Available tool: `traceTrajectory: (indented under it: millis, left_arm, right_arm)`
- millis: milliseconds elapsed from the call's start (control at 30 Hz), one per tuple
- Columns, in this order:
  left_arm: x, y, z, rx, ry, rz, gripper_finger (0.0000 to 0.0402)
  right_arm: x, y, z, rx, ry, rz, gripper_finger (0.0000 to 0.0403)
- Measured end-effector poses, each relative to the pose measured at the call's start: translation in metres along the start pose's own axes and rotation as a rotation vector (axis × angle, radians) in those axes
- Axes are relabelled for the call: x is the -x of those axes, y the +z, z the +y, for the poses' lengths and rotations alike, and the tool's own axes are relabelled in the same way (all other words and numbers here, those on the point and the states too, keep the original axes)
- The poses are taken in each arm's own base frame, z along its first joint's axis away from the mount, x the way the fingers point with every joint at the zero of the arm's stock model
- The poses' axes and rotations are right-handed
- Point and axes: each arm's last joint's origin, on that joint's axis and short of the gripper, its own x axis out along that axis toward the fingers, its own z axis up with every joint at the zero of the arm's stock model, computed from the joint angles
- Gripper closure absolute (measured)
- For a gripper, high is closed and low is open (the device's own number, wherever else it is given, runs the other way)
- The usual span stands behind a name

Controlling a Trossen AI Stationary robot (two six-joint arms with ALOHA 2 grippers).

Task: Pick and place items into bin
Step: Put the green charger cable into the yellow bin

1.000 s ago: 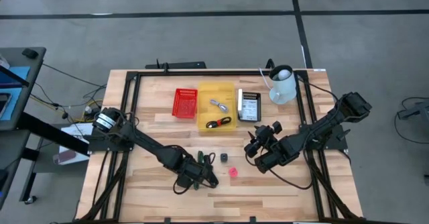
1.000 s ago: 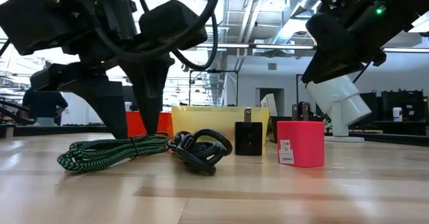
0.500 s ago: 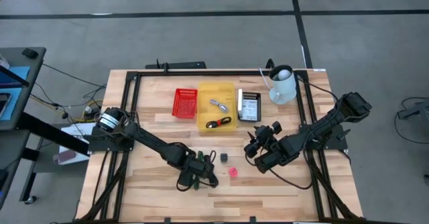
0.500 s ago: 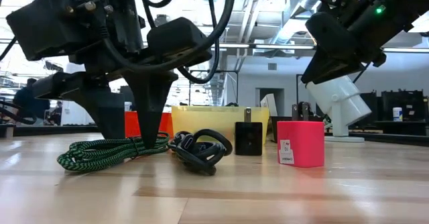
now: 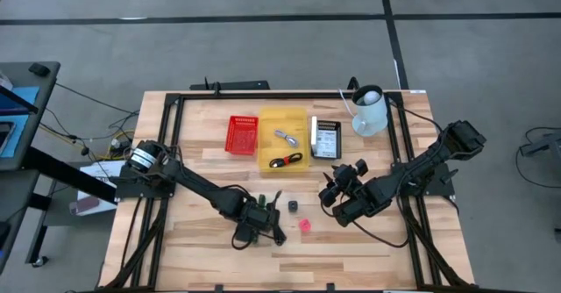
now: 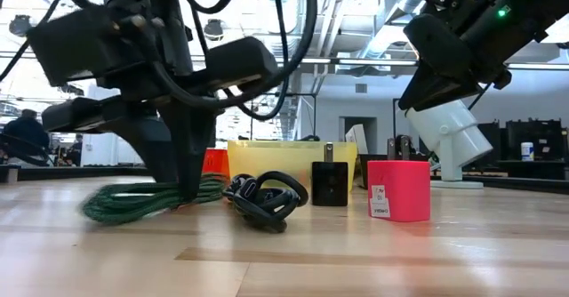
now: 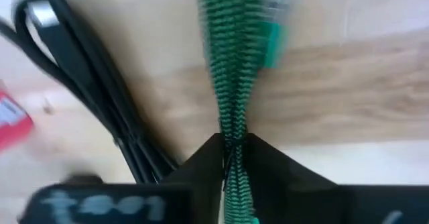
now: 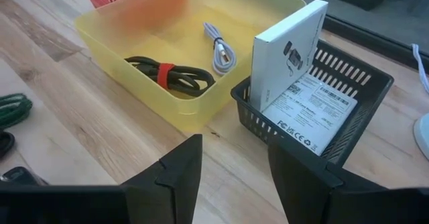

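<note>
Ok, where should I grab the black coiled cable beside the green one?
Pinch across the bundled strands of the black coiled cable, coming straight down: it lies flat on the table, its loops gathered into one band. Probably take the side away from the green cable, which the left hand is pinching.

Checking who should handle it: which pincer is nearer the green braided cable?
Left. The left pincer is shut on the green braided cable at the table's front middle. The right pincer hangs open well off to the cable's right, facing the yellow bin.

2 cables in the bin, basket to its left
</note>
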Motion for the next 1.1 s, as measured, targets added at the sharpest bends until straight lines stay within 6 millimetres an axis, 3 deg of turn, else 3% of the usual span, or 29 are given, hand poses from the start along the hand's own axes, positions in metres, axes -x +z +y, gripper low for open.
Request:
traceTrajectory:
  millis: [133, 333, 500, 1100]
  left_arm:
    - [0.0, -0.002, -0.003, 0.075, -0.019, 0.075, 0.0391]
    - [0.002, -0.007, -0.015, 0.172, -0.114, 0.203, 0.0377]
    - [0.004, -0.012, -0.021, 0.201, -0.136, 0.333, 0.0392]
    - [0.011, -0.022, -0.015, 0.022, 0.018, 0.842, 0.0392]
  right_arm:
    - [0.0, 0.0, 0.0, 0.0, 0.0, 0.0, 0.0241]
    - [0.0, 0.0, 0.0, 0.0, 0.0, 0.0, 0.0243]
    - [0.0, 0.0, 0.0, 0.0, 0.0, -0.001, 0.0244]
    - [0.0, 0.001, 0.001, -0.011, 0.006, -0.006, 0.025]
